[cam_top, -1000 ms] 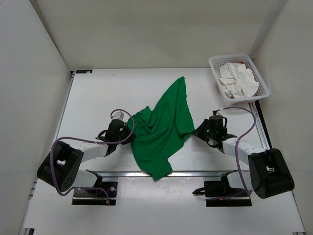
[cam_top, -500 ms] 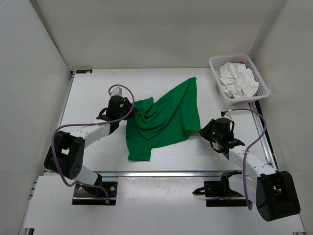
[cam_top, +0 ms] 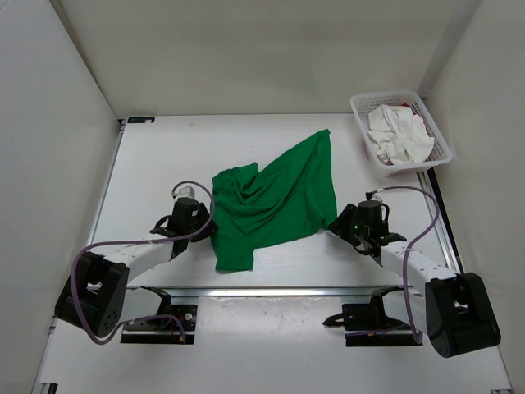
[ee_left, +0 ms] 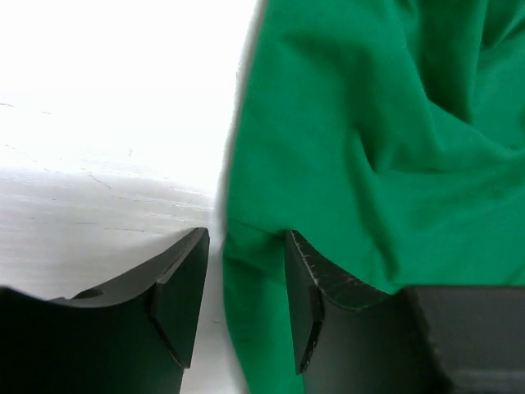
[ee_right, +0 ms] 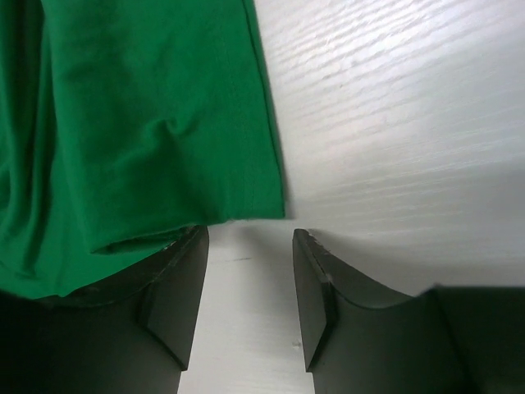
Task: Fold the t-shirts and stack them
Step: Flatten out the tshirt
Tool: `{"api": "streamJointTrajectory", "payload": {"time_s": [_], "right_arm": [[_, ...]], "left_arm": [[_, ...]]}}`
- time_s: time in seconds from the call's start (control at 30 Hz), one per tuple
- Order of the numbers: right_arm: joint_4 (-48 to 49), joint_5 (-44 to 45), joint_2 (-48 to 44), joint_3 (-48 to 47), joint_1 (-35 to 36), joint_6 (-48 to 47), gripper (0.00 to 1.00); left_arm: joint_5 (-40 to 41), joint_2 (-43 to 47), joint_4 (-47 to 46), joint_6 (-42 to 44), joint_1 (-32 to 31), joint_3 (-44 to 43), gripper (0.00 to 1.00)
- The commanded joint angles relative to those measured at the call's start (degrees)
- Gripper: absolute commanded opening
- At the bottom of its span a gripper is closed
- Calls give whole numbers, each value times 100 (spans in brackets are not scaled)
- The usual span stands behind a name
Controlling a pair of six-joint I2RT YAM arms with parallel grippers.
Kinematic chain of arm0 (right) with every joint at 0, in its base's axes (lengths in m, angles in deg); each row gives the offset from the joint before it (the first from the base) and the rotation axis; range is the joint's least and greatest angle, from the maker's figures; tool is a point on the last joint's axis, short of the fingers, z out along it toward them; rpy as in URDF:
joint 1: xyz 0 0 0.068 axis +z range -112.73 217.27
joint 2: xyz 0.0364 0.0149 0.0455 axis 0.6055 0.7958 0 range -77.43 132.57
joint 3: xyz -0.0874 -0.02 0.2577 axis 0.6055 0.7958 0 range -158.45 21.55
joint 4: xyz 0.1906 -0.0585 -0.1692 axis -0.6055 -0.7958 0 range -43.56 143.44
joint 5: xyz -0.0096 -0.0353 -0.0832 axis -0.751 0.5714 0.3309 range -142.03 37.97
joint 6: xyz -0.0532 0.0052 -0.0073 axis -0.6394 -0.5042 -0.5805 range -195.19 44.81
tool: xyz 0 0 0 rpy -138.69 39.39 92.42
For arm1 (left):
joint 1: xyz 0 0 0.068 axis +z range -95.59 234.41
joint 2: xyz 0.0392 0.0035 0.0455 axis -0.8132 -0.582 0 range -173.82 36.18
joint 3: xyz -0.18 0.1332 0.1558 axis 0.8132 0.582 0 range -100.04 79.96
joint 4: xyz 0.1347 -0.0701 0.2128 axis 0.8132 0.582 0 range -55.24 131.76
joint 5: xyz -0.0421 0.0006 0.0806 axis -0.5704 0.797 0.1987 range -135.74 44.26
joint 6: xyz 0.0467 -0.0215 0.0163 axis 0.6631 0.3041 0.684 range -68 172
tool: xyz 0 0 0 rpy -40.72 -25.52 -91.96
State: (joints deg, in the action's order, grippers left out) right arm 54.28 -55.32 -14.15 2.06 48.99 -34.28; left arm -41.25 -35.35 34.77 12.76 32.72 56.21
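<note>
Green t-shirt [cam_top: 275, 201]: crumpled, partly spread at mid surface [cam_top: 156, 164], one corner reaching toward the far right.

White t-shirt [cam_top: 399, 135]: bunched inside the white mesh basket [cam_top: 358, 104] at the far right corner.

Left pincer [cam_top: 209, 223]: low at the green shirt's left edge. Jaws are parted, with the cloth's edge lying loose in the gap, not clamped.

Right pincer [cam_top: 338, 220]: low at the shirt's right hem. Jaws are parted over bare surface, holding nothing, the hem just ahead.
</note>
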Motion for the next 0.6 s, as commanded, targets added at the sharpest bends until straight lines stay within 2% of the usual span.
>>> {"api": "streamJointTrajectory", "payload": {"time_s": [0.0,0.1,0.17,0.2,0.23,0.27,0.33,0.47,0.57], "right_arm": [[39,197,262,-161,75,-38,43],[74,241,578,-248,163,-56,37],[74,276,763,-327,225,-56,27],[144,276,860,-337,251,-22,24],[144,328,809,-345,242,5,15],[231,312,843,-354,216,14,7],[215,469,738,-502,207,-12,0],[22,724,352,-591,190,-118,0],[4,699,9,-469,-20,-144,0]], "left_arm": [[148,-54,61,75,-133,116,53],[-62,-483,-185,92,-142,-85,47],[-220,-800,-282,66,-177,-226,42],[-247,-993,-352,5,-264,-314,34],[-230,-1151,-353,-22,-283,-402,24],[-238,-1205,-361,-48,-292,-490,19],[-378,-1259,-336,-92,-196,-656,0],[-178,-653,375,161,-37,-1148,0],[-1,172,1175,416,60,-1448,0]]}}
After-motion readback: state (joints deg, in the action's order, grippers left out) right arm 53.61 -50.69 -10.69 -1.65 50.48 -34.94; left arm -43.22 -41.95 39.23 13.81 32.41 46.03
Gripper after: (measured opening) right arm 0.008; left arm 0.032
